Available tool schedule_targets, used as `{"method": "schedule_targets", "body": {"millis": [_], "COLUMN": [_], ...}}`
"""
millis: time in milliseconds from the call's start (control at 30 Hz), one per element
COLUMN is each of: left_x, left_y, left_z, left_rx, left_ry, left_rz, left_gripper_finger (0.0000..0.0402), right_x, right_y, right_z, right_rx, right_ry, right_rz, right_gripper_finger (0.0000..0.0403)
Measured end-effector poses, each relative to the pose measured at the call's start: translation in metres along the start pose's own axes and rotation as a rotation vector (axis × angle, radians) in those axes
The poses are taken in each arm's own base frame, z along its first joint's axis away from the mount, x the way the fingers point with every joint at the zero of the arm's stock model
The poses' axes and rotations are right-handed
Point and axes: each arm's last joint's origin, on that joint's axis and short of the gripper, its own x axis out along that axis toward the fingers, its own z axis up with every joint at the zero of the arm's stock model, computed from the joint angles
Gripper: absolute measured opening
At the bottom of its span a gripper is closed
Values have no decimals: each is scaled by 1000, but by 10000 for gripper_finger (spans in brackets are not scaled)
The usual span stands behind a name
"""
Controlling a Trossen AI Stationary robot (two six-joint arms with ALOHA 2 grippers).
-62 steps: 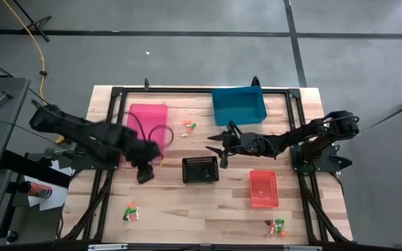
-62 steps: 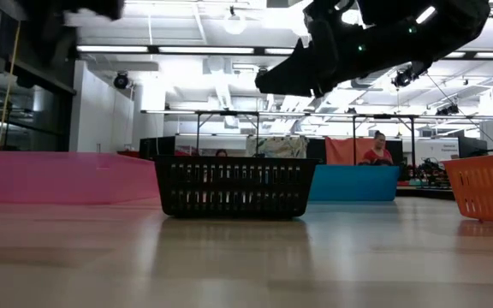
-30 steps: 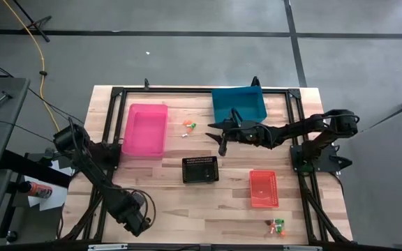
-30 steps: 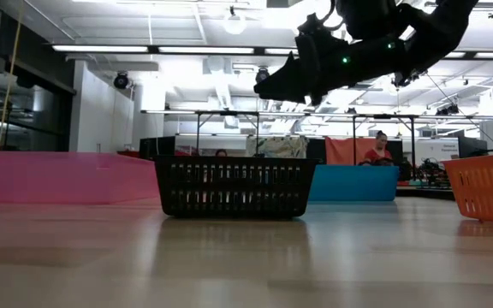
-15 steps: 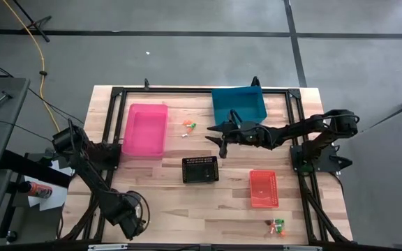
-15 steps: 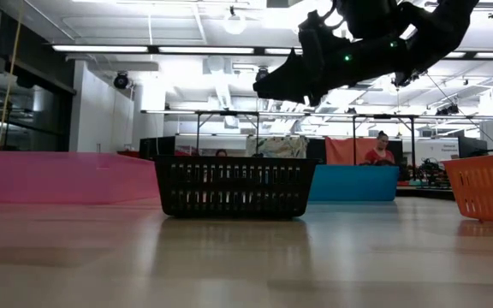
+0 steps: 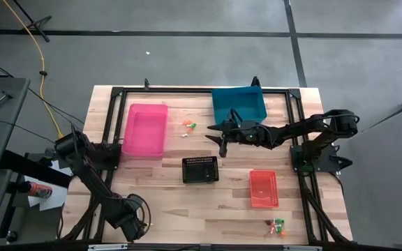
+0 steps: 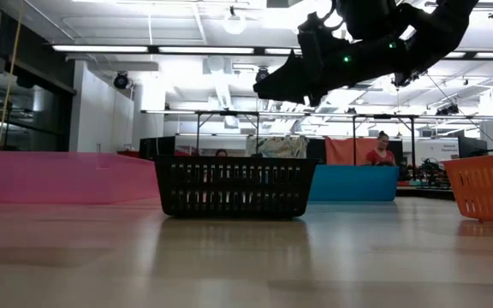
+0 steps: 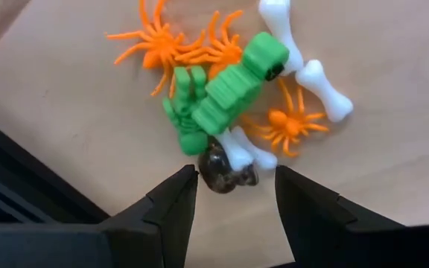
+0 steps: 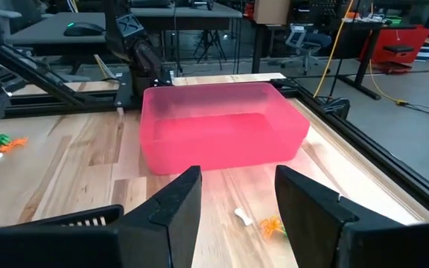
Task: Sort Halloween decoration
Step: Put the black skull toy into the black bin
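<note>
The left gripper [image 9: 229, 195] hung over a heap of Halloween decoration [image 9: 226, 97] at the table's [image 7: 166, 202] near left corner, fingers [image 9: 171, 205] parted, holding nothing and touching none of the trinkets. Orange spiders [image 9: 159, 41], a green figure [image 9: 233, 85], white bones [image 9: 304, 67] and a dark skull [image 9: 226, 173] lay tangled below. The step looked like the approach to a pick; next it would need to descend and close on one piece. The right gripper [image 7: 218, 137] waited open and empty, above the table between the blue bin [image 7: 239, 106] and black basket [image 7: 200, 169], facing the pink bin [image 10: 222, 134]
</note>
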Motion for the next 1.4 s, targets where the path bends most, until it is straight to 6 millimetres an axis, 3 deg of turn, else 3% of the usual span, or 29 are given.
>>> {"method": "schedule_targets", "body": {"millis": [1400], "left_x": [1], "left_y": [3], "left_z": [1], "left_rx": [57], "left_ry": [-6], "left_rz": [36], "left_gripper_finger": [170], "right_x": [0], "right_y": [0], "right_z": [-1], "right_rx": [7], "right_ry": [5], "right_rz": [-1], "right_gripper_finger": [167]}}
